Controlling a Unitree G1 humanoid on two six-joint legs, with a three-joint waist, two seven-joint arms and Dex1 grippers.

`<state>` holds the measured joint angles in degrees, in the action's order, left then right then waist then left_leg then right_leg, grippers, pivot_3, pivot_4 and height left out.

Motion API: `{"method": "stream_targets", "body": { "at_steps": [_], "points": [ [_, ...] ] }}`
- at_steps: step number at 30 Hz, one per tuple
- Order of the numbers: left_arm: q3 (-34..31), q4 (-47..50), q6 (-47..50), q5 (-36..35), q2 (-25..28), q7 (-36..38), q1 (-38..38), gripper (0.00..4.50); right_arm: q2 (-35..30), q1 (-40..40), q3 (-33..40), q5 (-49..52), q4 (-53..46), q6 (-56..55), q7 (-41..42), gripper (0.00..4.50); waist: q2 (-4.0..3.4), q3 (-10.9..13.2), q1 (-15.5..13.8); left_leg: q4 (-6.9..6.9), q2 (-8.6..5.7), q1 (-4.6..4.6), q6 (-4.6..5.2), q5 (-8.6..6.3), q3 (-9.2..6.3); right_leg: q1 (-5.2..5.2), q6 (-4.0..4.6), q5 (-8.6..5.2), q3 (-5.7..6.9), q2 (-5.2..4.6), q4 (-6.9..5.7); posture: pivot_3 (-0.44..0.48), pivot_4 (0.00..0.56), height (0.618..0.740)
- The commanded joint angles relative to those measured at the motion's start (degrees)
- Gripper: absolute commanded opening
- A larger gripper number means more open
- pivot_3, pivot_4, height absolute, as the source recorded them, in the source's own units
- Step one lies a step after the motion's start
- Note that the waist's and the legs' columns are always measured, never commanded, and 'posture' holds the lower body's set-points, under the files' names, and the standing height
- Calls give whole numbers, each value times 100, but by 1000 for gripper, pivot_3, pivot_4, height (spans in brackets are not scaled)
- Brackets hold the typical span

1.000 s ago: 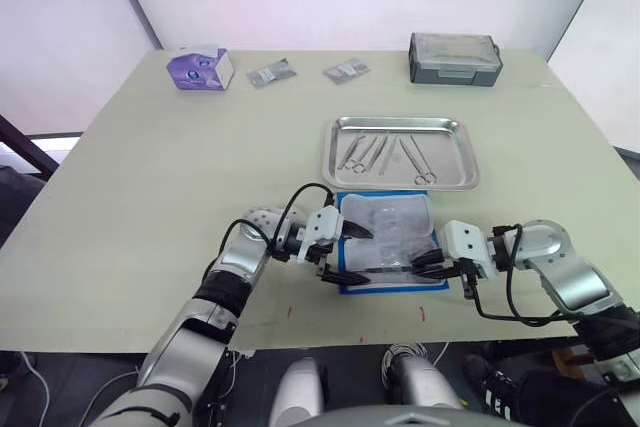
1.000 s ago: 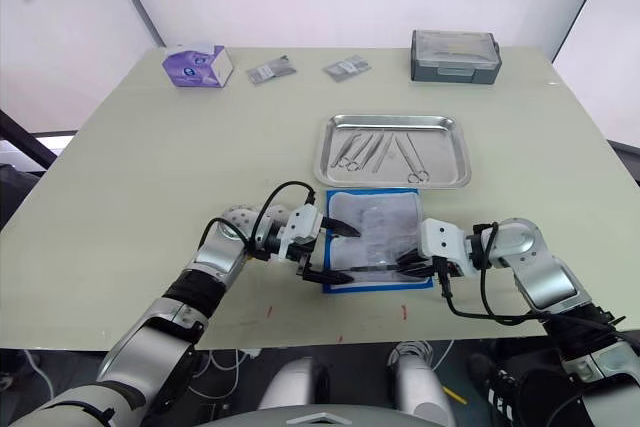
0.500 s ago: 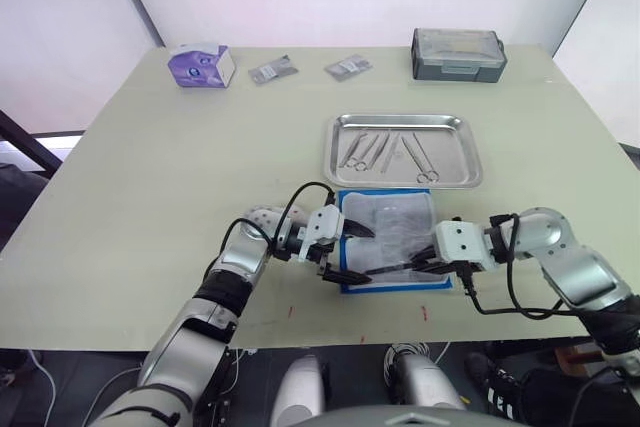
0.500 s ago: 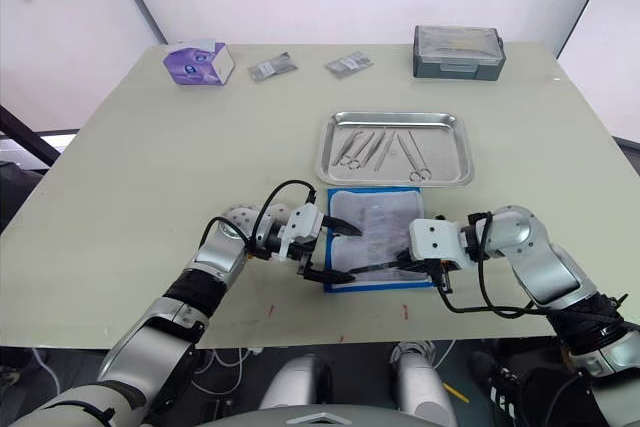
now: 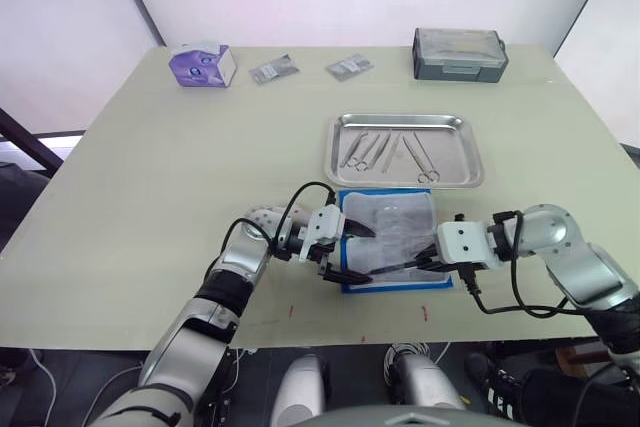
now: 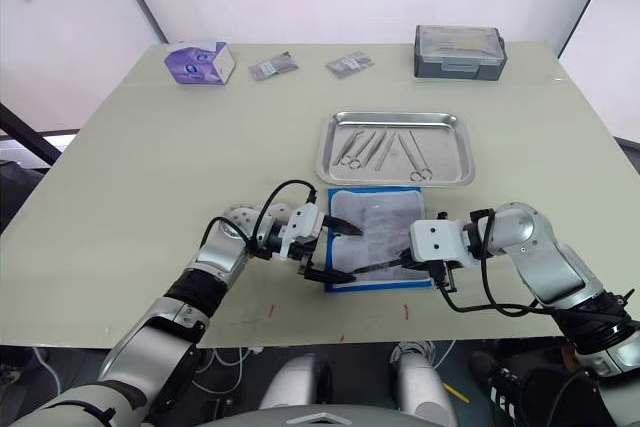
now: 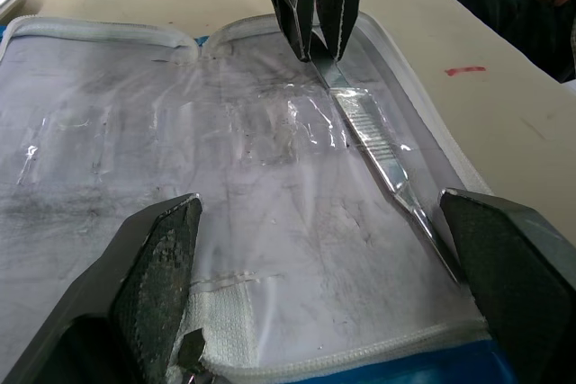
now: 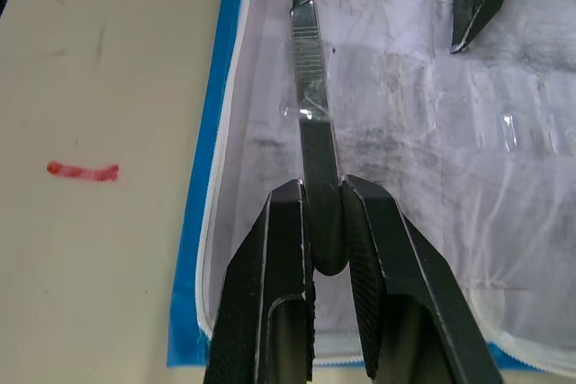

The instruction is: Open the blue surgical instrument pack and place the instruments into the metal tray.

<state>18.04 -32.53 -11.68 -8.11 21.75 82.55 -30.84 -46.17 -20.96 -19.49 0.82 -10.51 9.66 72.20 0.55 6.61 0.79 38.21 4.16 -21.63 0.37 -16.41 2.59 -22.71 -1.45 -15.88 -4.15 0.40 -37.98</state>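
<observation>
Right tool [image 8: 326, 222] clamped on a slim instrument [image 8: 310, 96] over the opened pack [image 5: 388, 242], just before the tray [image 5: 404, 151]; left tool [image 7: 324, 249] spread apart on the pack's lining.

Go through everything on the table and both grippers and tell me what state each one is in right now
Bright-blue surgical instrument pack: open, clear lining up.
Slim silver scalpel-like instrument: gripped at one end, lying over the pack.
Shiny stainless-steel tray: holding several instruments.
Right gripper: shut on the slim instrument.
Left gripper: open, over the pack's edge.
Grey lidded plastic box: closed.
Purple tissue box: upright.
</observation>
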Motion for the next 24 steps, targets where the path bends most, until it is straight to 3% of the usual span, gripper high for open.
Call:
{"method": "stream_targets", "body": {
  "at_steps": [1,24],
  "points": [
    [344,-502,257,409,45,26,351,4500,-193,-74,334,85,-168,-88,-30,36,0,1,0,0,0,0,0,0,0,0,0,0,0,0,0,0,150,731],
    [356,-566,213,420,-7,16,363,4500,-982,173,829,485,-292,-102,9,36,1,4,-8,0,-2,-2,0,0,1,0,0,0,0,-3,2,0,150,731]
  ]
}}
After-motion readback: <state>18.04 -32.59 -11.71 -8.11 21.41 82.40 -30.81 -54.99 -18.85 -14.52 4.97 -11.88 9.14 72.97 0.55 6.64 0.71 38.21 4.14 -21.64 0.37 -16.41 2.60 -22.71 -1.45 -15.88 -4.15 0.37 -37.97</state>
